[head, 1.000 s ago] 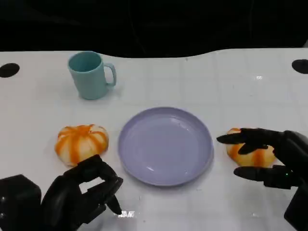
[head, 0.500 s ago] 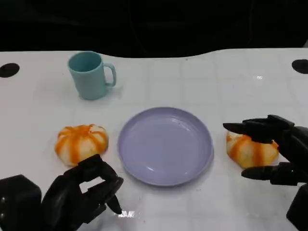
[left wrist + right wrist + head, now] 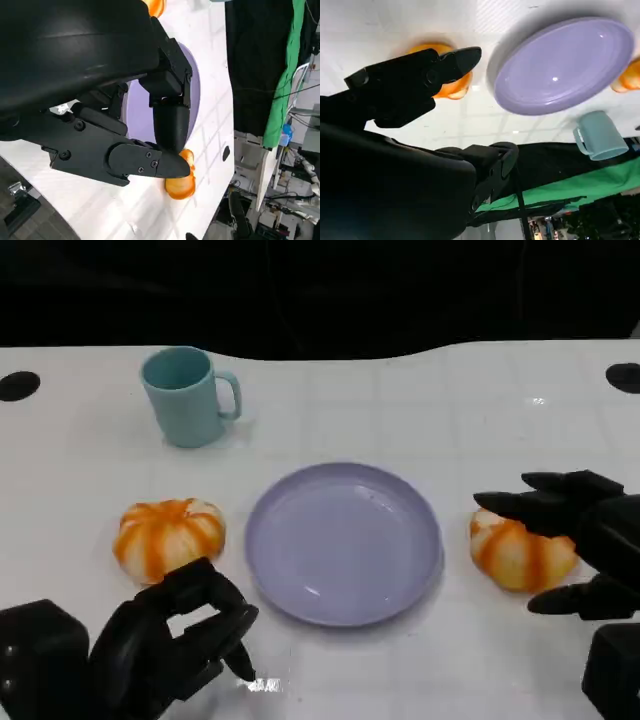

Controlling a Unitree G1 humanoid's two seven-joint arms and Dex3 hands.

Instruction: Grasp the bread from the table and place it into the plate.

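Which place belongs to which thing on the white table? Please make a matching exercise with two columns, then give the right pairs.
Things:
1. teal ceramic mug
2. round lavender plate
3. orange-striped bread bun beside the left hand
4. orange-striped bread bun at the right hand

Places:
A. between the two buns, holding nothing
B. on the table below the spread fingers of the right hand
C. far side of the table, behind the left bun
D. on the table just beyond the left hand

Pairs: 1-C, 2-A, 3-D, 4-B
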